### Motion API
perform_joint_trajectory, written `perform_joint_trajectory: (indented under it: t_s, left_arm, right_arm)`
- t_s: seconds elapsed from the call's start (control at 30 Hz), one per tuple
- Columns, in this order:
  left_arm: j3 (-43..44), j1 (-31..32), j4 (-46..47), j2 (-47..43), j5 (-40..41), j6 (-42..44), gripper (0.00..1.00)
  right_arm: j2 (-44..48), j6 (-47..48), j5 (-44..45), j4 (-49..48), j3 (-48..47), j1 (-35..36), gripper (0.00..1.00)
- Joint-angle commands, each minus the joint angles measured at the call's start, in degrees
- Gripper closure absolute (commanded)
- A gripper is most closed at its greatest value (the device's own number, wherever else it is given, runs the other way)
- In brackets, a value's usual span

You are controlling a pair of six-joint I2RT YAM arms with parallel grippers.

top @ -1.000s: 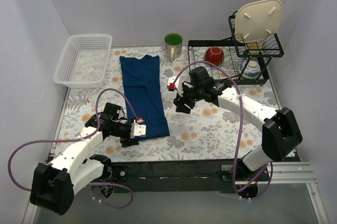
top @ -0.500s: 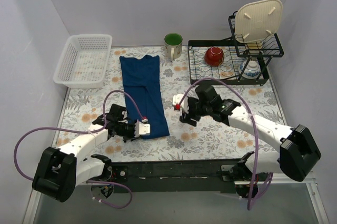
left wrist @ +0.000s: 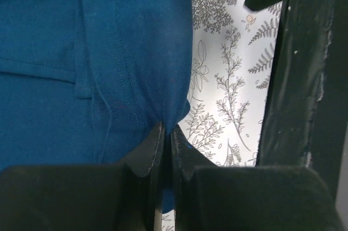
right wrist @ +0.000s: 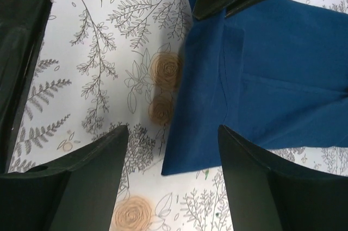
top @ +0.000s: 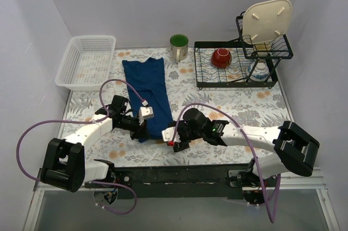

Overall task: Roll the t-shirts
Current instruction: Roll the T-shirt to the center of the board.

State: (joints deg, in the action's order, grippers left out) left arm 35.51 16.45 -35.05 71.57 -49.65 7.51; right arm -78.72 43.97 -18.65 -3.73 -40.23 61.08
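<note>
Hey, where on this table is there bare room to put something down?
The widest bare patch of table lies between the t-shirt, the dish rack and the right arm. A smaller one sits in front of the basket. Crowded: the shirt's near hem, where the left end effector and right end effector sit close together.

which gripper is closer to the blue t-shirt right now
Left. The left gripper is shut on the t-shirt, pinching its near edge. The right gripper is open, with the shirt's near corner between its fingers, but it is not gripping the cloth.
</note>
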Motion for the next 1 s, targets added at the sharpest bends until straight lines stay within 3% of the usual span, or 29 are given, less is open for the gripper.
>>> perform_joint_trajectory:
  t_s: [0.0, 0.4, 0.5, 0.6, 0.67, 0.73, 0.83, 0.87, 0.97]
  left_arm:
    - [0.79, -0.98, -1.68, -1.61, -5.11, -3.47, 1.0]
    - [3.43, -4.14, -7.04, 1.99, -6.86, 1.71, 1.0]
    - [4.39, -5.37, -8.72, 2.96, -7.92, 3.04, 1.0]
    - [4.66, -6.51, -10.73, 3.22, -8.62, 4.26, 1.0]
    - [4.22, -6.78, -11.88, 2.26, -7.66, 7.16, 0.89]
    - [0.63, -6.78, -10.4, -3.76, -5.2, 9.44, 0.66]
    - [-8.65, -6.69, -1.63, -18.85, -1.79, 9.11, 0.51]
    - [-10.61, -6.26, 0.75, -22.84, -0.81, 7.97, 0.42]
    - [-15.99, -4.77, 5.51, -31.9, 2.35, 8.83, 0.36]
  right_arm:
    - [-3.36, -0.46, 0.46, -8.66, 0.5, 1.14, 0.25]
    - [-14.18, 1.39, 6.95, -21.66, 0.15, 2.11, 0.28]
    - [-16.73, 1.82, 8.45, -23.69, -0.38, 2.12, 0.36]
    - [-18.92, 2.0, 8.81, -24.84, -1.34, 1.85, 0.53]
    - [-19.19, 1.65, 8.29, -23.79, -1.96, 1.33, 0.67]
    - [-19.1, 0.78, 6.01, -22.3, -3.36, 0.01, 0.8]
    - [-19.72, -0.28, 3.19, -16.85, -5.82, -1.57, 0.85]
    - [-19.98, -0.54, 2.84, -15.01, -6.35, -1.84, 0.86]
    - [-20.6, -1.34, 2.13, -12.8, -7.58, -2.37, 0.87]
